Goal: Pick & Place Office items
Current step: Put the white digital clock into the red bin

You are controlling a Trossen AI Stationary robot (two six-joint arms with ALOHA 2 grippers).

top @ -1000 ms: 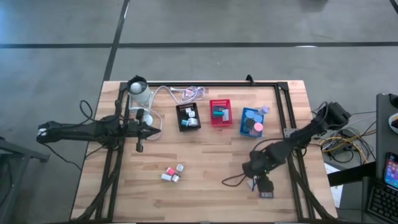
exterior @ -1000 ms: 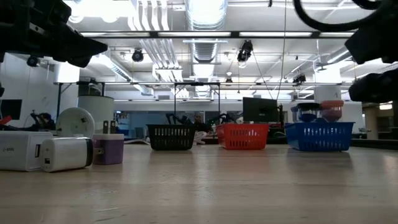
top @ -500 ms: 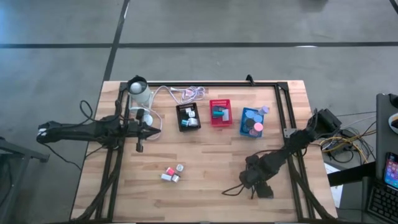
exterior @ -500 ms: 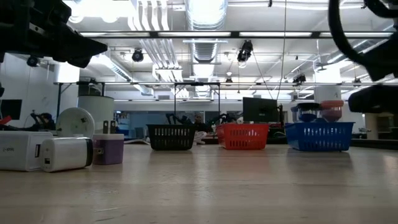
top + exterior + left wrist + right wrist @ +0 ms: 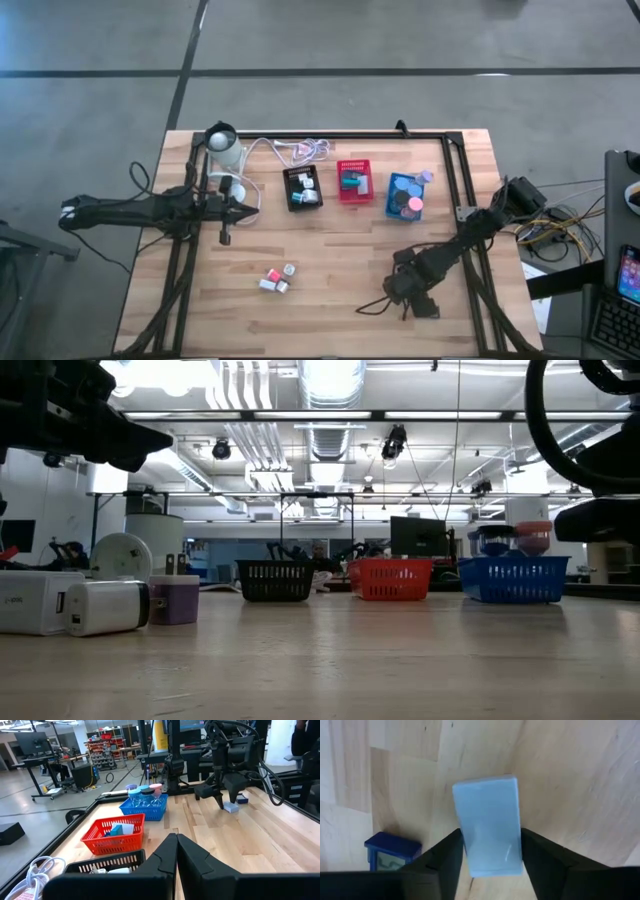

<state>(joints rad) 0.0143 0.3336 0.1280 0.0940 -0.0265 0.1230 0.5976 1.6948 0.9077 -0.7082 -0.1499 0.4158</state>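
Compared with a second before, your right gripper (image 5: 487, 865) had stayed by the small dark rectangle (image 5: 391, 851) and dropped low; the left arm had not moved. The right fingers (image 5: 440, 865) now flanked a pale blue block (image 5: 489, 831) lying flat on the table (image 5: 340, 255), one finger on each long side. Whether they pressed it or merely straddled it, I could not tell. The dark blue rectangle lay just outside one finger, apart from the block.

Your left gripper (image 5: 176, 851) hung clenched, fingers together with nothing between them, well clear of that block, above the table's left part.

You had three mesh trays in a row: one black tray (image 5: 302, 187), one red tray (image 5: 354, 180), one blue tray (image 5: 405, 194). The blue one held clear jars with round lids; their number was unclear. Four loose pieces (image 5: 276, 278) sat clustered on the table, roughly midway between the two grippers. One white coiled cable (image 5: 308, 150) lay beyond the black tray.
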